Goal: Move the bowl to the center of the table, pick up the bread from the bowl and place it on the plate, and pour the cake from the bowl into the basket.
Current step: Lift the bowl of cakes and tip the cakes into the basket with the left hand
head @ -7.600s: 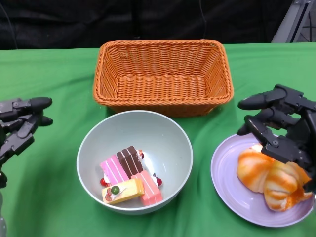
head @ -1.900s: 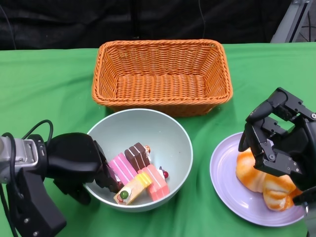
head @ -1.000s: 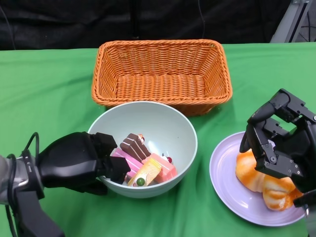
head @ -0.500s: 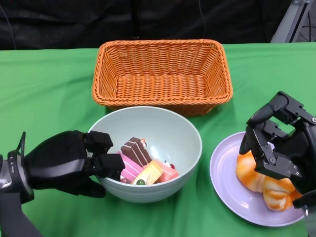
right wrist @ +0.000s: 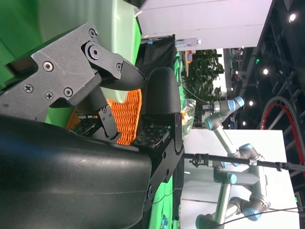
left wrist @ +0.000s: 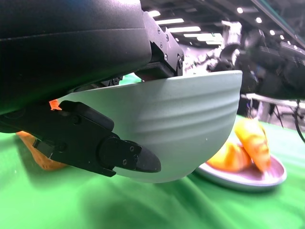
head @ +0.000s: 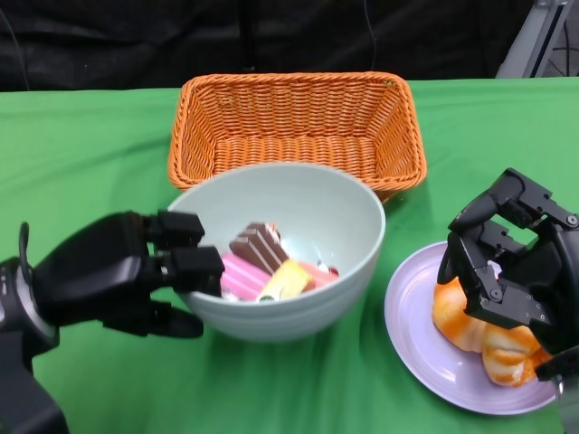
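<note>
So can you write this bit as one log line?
left robot hand: grips bowl, lifted | cake: in bowl | bread: on plate | basket: empty

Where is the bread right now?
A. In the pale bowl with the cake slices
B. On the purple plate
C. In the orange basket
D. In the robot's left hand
B. The orange bread lies on the purple plate, under the right hand; the bowl held by the left hand contains only cake slices.

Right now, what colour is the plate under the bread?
Lavender; the plate shows best in the head view, beneath the bread.
</note>
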